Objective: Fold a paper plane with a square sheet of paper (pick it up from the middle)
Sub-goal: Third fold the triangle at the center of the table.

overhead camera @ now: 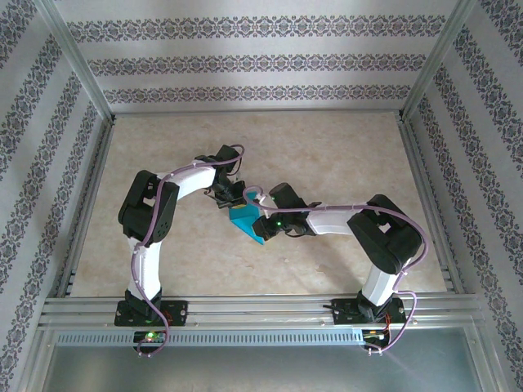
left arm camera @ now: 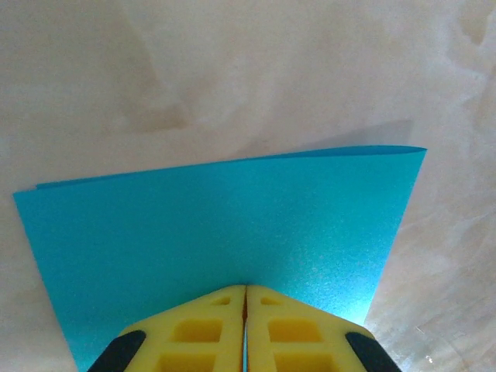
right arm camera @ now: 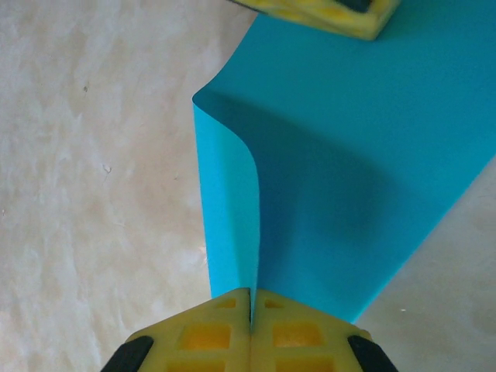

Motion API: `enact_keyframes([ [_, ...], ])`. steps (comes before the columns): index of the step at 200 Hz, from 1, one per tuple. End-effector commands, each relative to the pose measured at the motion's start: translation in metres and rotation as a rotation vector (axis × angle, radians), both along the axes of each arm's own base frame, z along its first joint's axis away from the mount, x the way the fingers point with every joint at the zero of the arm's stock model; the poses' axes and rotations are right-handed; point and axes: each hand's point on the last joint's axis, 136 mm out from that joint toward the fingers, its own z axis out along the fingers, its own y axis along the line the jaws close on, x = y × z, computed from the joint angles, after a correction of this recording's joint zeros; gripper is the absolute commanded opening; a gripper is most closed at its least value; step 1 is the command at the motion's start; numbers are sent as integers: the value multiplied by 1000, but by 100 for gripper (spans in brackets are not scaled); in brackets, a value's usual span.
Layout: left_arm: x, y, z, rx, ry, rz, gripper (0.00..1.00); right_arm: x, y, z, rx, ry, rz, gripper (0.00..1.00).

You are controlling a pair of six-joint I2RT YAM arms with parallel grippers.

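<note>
The left gripper is shut on the middle and the right gripper is pinched tight on an edge of the teal sheet of paper, which lies half-folded on the middle of the table, so lining its edges up squarely before pressing any crease seems wise.

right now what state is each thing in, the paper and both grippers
square sheet of paper: bent over in a soft curl, not pressed flat, held by both grippers
left gripper: shut, down on the middle of the paper
right gripper: shut on the paper beside the curl
</note>
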Motion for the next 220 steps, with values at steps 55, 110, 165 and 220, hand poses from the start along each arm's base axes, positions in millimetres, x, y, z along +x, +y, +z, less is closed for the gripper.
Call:
enact_keyframes([
  [55, -18, 3, -20, 64, 70, -48, 8, 7, -1, -7, -24, 32, -19, 9],
  [110, -18, 1, -22, 57, 72, -45, 8, 7, 4, -3, 8, 82, -52, 18],
  [165, -20, 2, -24, 59, 78, -45, 8, 12, 9, 4, 43, 85, -66, 26],
  [220, -21, 3, -26, 61, 79, -43, 8, 14, 3, 4, 35, 89, -94, 21],
])
